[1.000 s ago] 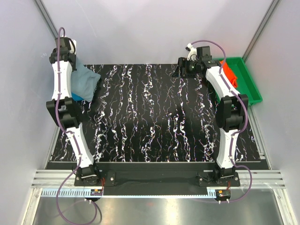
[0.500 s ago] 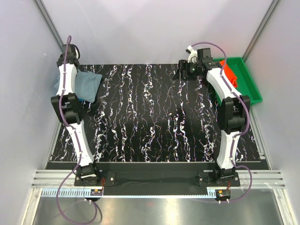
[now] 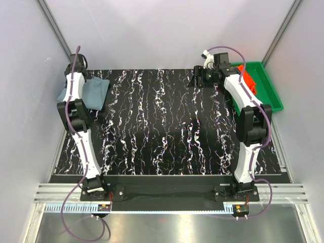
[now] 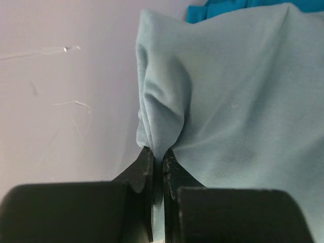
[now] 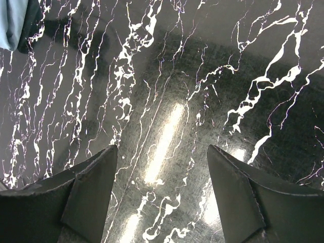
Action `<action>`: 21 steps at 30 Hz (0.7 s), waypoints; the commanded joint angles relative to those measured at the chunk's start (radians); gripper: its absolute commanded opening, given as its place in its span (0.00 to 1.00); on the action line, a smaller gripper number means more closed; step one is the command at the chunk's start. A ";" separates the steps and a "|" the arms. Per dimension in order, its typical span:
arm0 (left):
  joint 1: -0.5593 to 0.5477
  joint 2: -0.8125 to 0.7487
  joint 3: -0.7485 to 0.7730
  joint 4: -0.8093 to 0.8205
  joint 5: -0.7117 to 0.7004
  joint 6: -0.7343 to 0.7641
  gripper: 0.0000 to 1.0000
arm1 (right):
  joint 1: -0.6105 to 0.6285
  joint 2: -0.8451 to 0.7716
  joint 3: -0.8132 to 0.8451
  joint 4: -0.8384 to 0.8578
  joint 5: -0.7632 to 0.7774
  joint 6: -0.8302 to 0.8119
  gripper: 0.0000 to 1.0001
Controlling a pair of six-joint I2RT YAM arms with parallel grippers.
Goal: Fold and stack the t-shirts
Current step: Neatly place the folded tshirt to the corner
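The dusty grey-blue t-shirt (image 3: 94, 91) lies bunched at the table's far left corner, next to the left wall. My left gripper (image 4: 158, 152) is shut on a pinched fold of this grey-blue t-shirt (image 4: 238, 101). A strip of the bright teal-blue t-shirt (image 4: 223, 7) shows beyond it. The orange-red t-shirt (image 3: 247, 80) lies in the green tray (image 3: 268, 93), partly hidden by my right arm. My right gripper (image 3: 198, 77) hangs open above the bare table at the far right, nothing between its fingers (image 5: 96, 172).
The black marbled table (image 3: 167, 126) stretches between the two arms. White walls close in on the left, the back and the right. The green tray sits on the table's far right corner.
My left gripper has carried the grey-blue t-shirt left and down at the far left corner, so the cloth now lies lower and flatter. The right arm has hardly moved.
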 commanded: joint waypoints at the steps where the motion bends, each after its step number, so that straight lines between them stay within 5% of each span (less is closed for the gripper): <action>1: 0.023 0.005 -0.012 0.060 -0.088 0.040 0.00 | -0.007 -0.068 -0.004 0.027 0.012 -0.017 0.79; 21: 0.046 0.114 -0.037 0.087 -0.102 0.097 0.00 | -0.007 -0.072 -0.027 0.025 0.016 -0.017 0.79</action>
